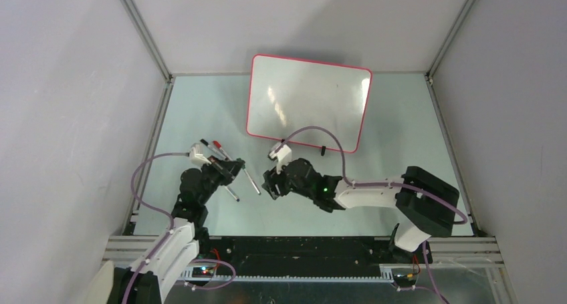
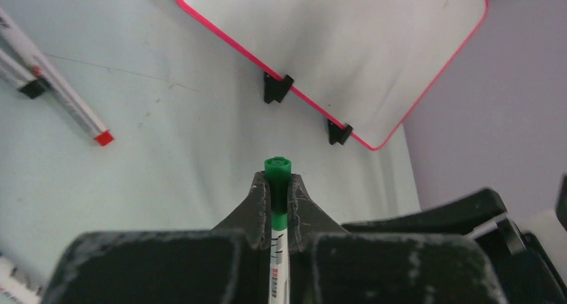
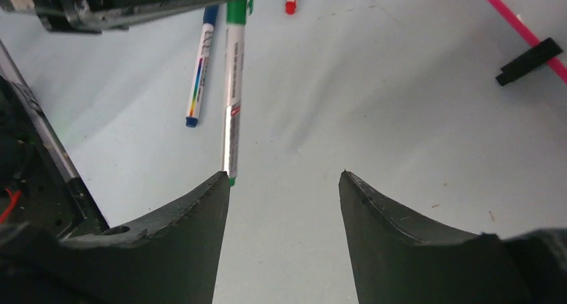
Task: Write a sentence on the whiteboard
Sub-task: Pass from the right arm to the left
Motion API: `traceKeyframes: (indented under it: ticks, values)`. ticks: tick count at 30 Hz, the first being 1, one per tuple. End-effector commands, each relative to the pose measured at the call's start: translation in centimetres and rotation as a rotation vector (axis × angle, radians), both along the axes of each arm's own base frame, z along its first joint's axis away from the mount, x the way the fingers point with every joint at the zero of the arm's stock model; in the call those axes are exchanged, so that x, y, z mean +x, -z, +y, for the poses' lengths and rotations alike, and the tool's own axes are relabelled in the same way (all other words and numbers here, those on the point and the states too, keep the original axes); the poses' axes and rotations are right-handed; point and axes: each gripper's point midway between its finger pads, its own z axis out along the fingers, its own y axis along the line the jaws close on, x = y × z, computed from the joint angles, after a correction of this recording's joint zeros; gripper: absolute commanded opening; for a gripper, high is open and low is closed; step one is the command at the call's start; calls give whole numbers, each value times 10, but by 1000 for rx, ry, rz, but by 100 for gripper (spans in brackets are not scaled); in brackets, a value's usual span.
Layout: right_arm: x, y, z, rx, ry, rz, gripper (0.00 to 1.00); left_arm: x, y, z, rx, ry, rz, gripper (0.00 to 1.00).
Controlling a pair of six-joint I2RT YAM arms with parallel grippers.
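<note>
**Left gripper is holding the green marker, and the whiteboard is standing ahead of it**

The left gripper (image 2: 277, 187) is clamping the green marker (image 3: 233, 97) tightly near its green-capped end. This end is pointing toward the lower rim of the whiteboard (image 1: 307, 103), which is standing at the far side of the table, well apart from the fingers, and no letters of the sentence are showing on it yet. The marker's long axis is running from the left fingers back toward the right gripper (image 3: 284, 177), whose jaws are standing wide and holding nothing. The marker's tail is lying just beside one of its fingers, not between the two. I judge the right arm, being nearer to that tail, is the one suited to pull the body out of the cap.
</note>
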Motion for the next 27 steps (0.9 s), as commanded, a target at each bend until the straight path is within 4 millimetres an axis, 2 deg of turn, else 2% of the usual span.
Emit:
traceKeyframes:
  ticks: [1, 3, 4, 5, 6, 9, 13, 14, 15, 21, 22, 23, 24, 25, 26, 27]
  values:
    - [-5, -48, 2, 233, -71, 12, 66, -3, -33, -21, -101, 115, -116, 0]
    - [-5, -58, -6, 260, -65, -25, 67, -6, -40, -26, -119, 144, -139, 0]
    - [-6, -54, -11, 256, -62, -34, 67, -7, -44, -27, -123, 143, -152, 0]
    - [-4, -66, -14, 283, -52, -67, 67, -8, -45, -26, -125, 138, -155, 0]
    - [-5, -66, -18, 295, -47, -81, 66, -8, -48, -24, -126, 119, -166, 0]
    - [-1, -86, -31, 347, -11, -137, 65, -3, -52, -12, -160, 23, -160, 0]
    - [5, -114, -42, 432, 51, -148, 65, -2, -79, -5, -344, -52, -142, 0]
    - [6, -122, -42, 465, 61, -153, 65, -3, -80, -3, -367, -64, -121, 0]
    - [6, -129, -43, 501, 71, -144, 66, -2, -92, -2, -425, -79, -113, 0]
    - [21, -181, -37, 762, 166, -144, 64, -5, -112, -6, -627, -76, -29, 0]
    - [23, -186, -33, 789, 164, -151, 64, -5, -125, -6, -636, -71, -41, 0]
    - [25, -200, -28, 822, 153, -165, 63, -3, -122, -5, -622, -85, -12, 0]
    - [27, -202, -22, 823, 145, -173, 63, -3, -140, -4, -615, -85, -31, 0]
    - [29, -222, -16, 858, 136, -189, 63, 0, -133, -3, -562, -109, 4, 0]
    - [32, -221, -10, 841, 135, -184, 63, 2, -160, 0, -545, -115, -40, 0]
    - [36, -237, -5, 854, 133, -191, 64, 6, -150, 1, -468, -135, 0, 0]
